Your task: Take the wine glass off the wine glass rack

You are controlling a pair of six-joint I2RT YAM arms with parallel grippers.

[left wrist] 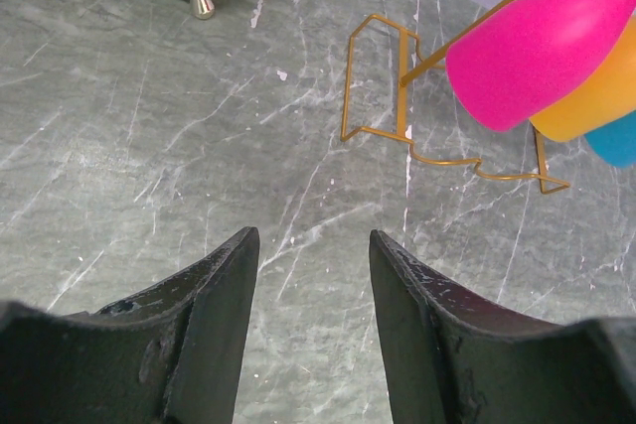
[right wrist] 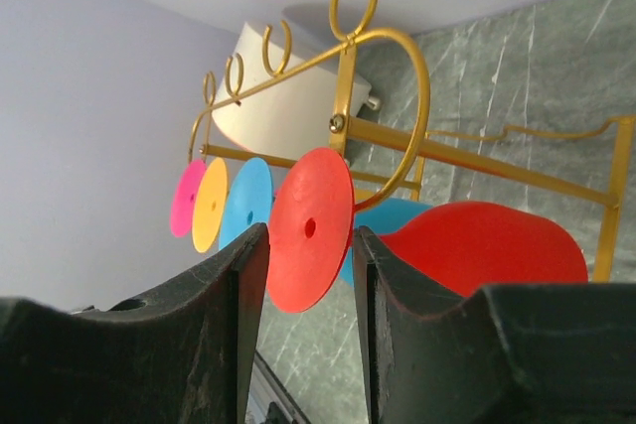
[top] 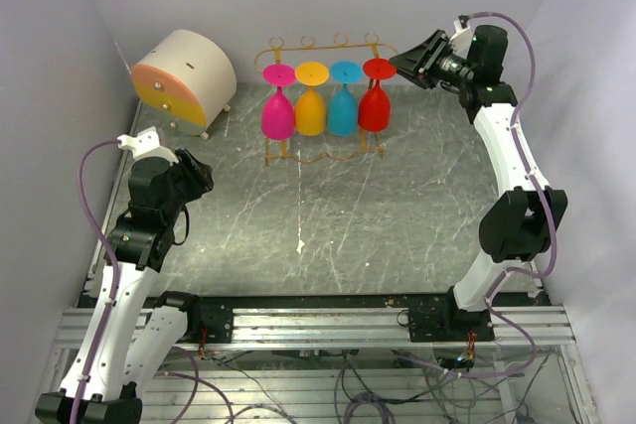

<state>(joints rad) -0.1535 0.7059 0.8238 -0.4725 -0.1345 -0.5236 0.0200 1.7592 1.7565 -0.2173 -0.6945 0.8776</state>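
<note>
- Bench (top: 328, 235): grey marbled top carrying everything below.
- Drawer box (top: 184, 76): cream, round, in the far-left corner.
- Wine glass rack (right wrist: 477, 159): golden wire, midway along the far edge.
- Red wine glass (top: 375, 106): hangs upside down at the rack's right end, foot in the top rail.
- Pink glass (top: 277, 116), orange glass (top: 311, 111), blue glass (top: 343, 109): hang to its left.
- Right gripper (top: 397, 67): level with the rail, fingers either side of the red foot; whether they press it cannot be told.
- Left gripper (left wrist: 313, 237): above the bench's left side, fingers parted, empty.
</note>
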